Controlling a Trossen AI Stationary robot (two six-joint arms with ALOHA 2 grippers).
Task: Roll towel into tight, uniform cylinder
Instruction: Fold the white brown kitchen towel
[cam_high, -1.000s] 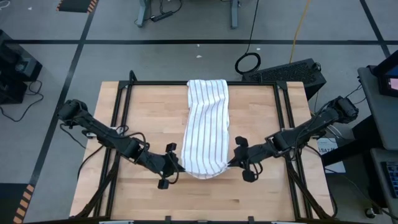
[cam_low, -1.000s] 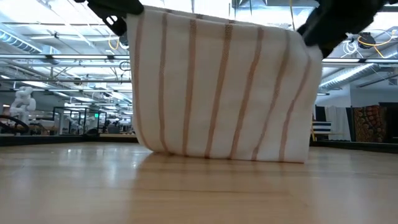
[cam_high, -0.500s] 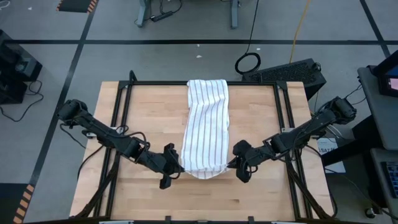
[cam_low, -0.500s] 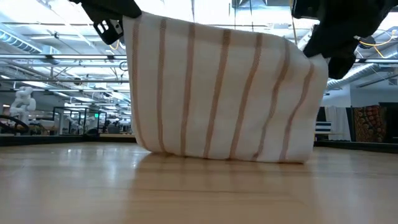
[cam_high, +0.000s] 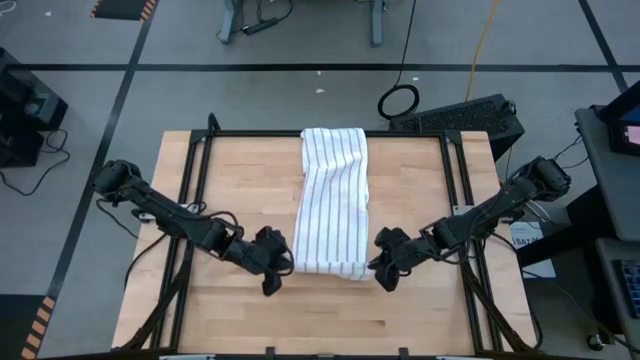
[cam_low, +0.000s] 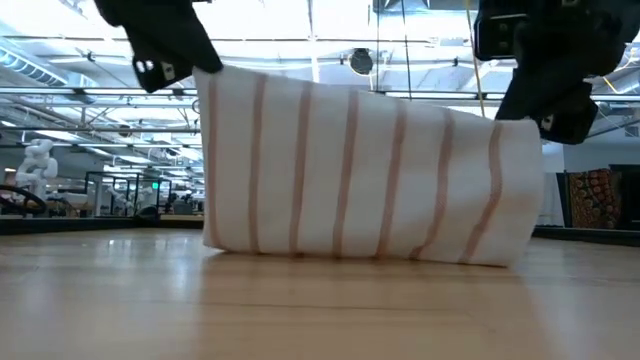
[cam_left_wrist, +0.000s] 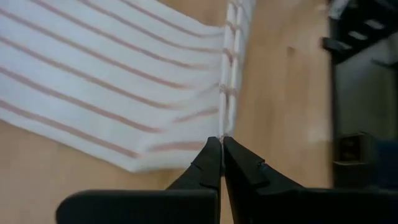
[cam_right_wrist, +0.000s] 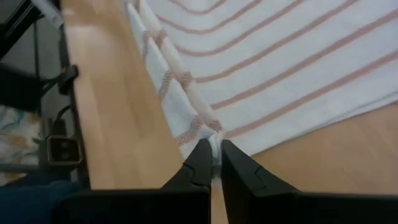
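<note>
Rolling barely begun — left pincer and right pincer each clench a near towel corner, lifted off the desk; remainder lies flat.

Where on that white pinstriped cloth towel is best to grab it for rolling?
The two corners of the white pinstriped cloth towel's near short end, each approached from its own long side. The left claw and right claw pinch there, so the whole width lifts evenly.

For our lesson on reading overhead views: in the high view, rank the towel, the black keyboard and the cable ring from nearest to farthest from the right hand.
1. The towel: the right hand pinches its near corner.
2. The cable ring: on the floor, clearly nearer than the keyboard.
3. The black keyboard: off the table's right side, toward its near right corner.
</note>
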